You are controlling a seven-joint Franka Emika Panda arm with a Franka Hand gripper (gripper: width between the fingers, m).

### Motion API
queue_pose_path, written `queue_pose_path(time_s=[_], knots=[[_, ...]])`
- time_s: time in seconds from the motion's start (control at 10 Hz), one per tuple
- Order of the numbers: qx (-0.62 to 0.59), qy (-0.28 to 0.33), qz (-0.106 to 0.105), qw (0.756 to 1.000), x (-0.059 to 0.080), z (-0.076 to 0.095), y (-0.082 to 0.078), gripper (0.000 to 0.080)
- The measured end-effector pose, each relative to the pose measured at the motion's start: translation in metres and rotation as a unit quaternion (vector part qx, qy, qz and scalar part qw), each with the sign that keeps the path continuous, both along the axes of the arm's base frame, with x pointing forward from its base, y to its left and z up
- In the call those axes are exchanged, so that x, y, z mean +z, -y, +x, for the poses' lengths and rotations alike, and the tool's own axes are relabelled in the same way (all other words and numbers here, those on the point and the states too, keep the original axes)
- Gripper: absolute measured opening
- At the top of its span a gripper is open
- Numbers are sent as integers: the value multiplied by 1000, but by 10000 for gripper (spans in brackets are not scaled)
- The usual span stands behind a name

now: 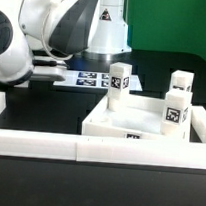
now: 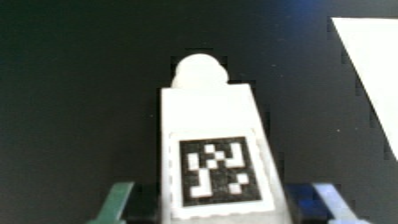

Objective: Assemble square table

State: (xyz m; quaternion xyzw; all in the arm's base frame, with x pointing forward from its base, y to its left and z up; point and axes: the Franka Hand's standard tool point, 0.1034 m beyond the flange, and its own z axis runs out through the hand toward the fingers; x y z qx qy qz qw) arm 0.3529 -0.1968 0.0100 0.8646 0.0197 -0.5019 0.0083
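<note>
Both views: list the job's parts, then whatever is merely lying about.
Job:
- top
- three upright legs
- fourth leg, between the pincer fingers

Lying about:
- marker board
- border wall

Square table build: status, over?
Claw shut on white tagged block leg, wrist view. Large white square tray-like tabletop against white border wall; three other block legs at it. Nothing seen in the way.
</note>
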Motion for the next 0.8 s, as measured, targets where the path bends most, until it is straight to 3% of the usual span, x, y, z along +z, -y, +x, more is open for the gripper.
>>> queue_pose_path(time_s=[0.4, 0.6, 0.8], knots=[[-17, 30, 8, 999, 78, 51, -10, 291], [-18, 49, 6, 999, 74, 50, -5, 291], [-9, 124, 1, 992, 70, 63, -6, 291]])
